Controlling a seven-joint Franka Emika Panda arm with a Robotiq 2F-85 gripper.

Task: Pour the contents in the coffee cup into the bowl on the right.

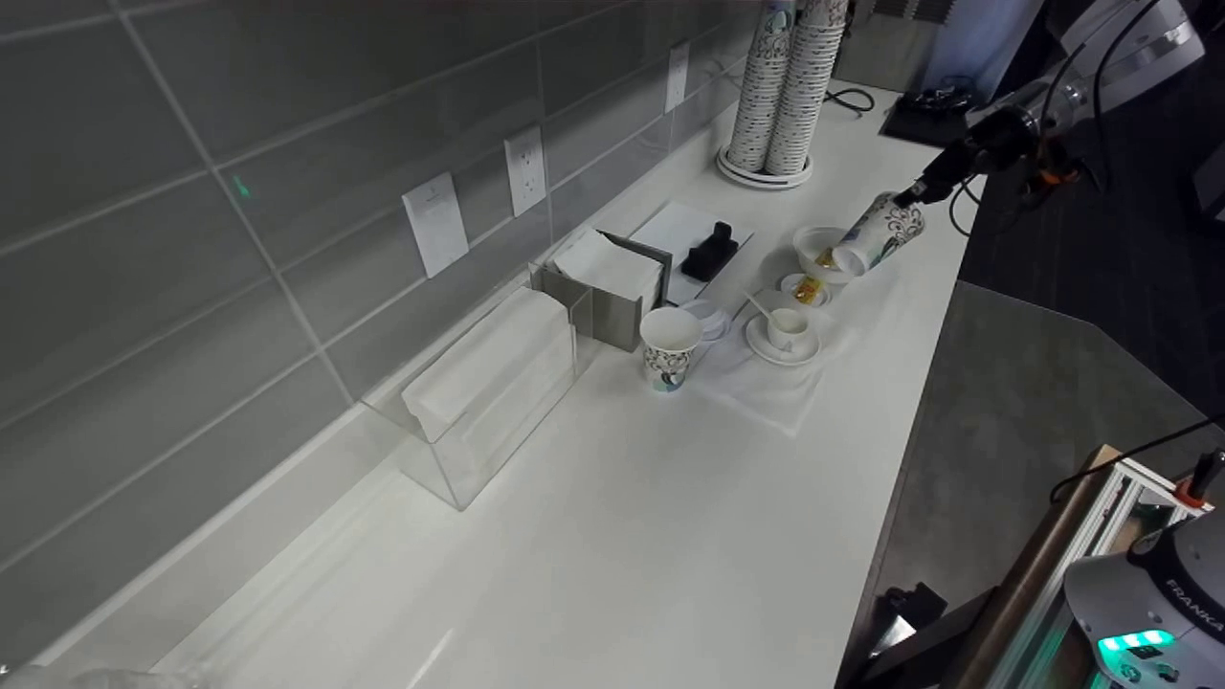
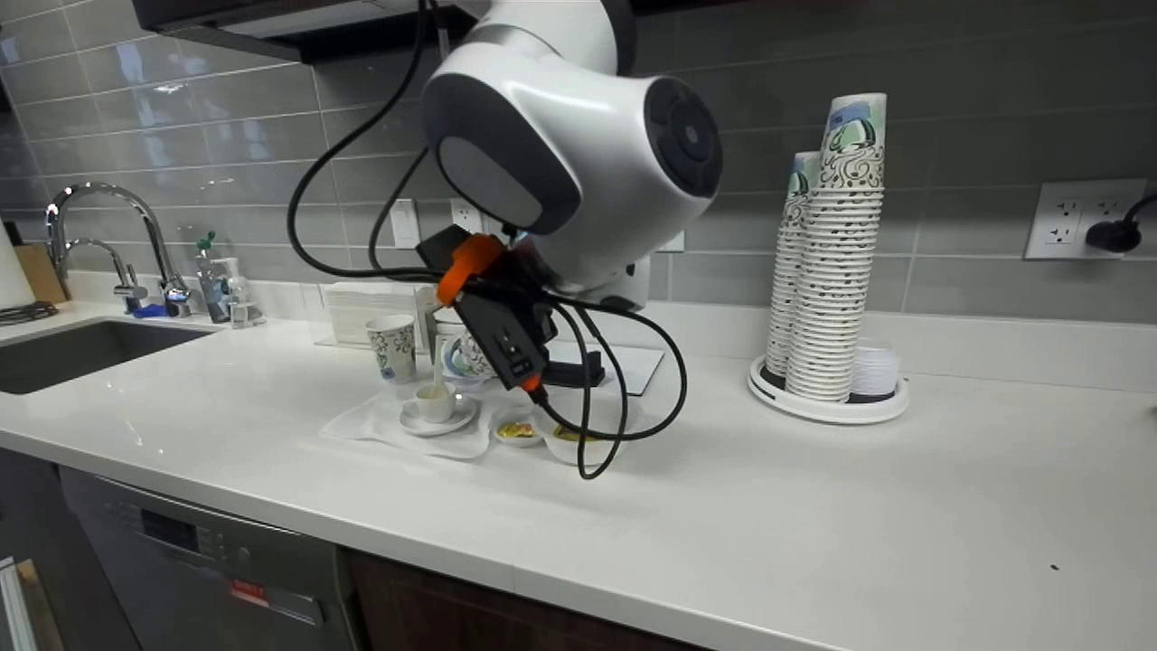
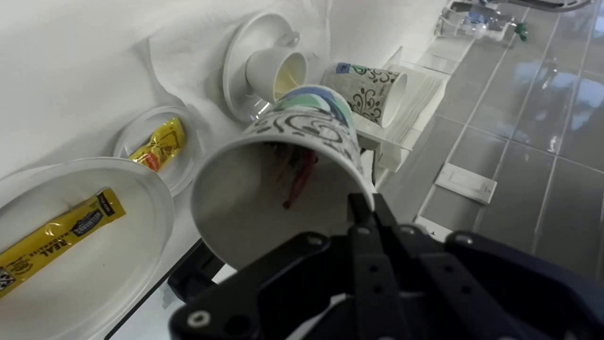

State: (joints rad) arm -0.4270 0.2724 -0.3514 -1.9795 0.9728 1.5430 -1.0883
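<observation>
A gripper [image 3: 371,208] clamps one patterned coffee cup [image 1: 885,232] by the rim, tilted on its side, as the arm [image 2: 569,136] angles downward. Below the gripper sit one bowl [image 3: 108,250] and one dish [image 3: 181,163], each showing one yellow packet [image 3: 61,231]; farther out, one white cup [image 3: 262,71] and one upright patterned cup [image 1: 667,359].

From here I'm reading the paper cup [image 1: 880,234] as smooth and matt, while the bowl [image 3: 118,250] is looking slick with a faint sheen, plastic or coated paper, I'm not managing to tell. My gripper [image 3: 373,206] is showing matt, a metal screw [image 3: 198,319] glinting, and the wall tiles [image 2: 208,145] are gleaming. The countertop [image 1: 670,536] is looking smooth, the napkins [image 1: 493,356] papery, their holder [image 1: 433,471] shiny clear plastic.
</observation>
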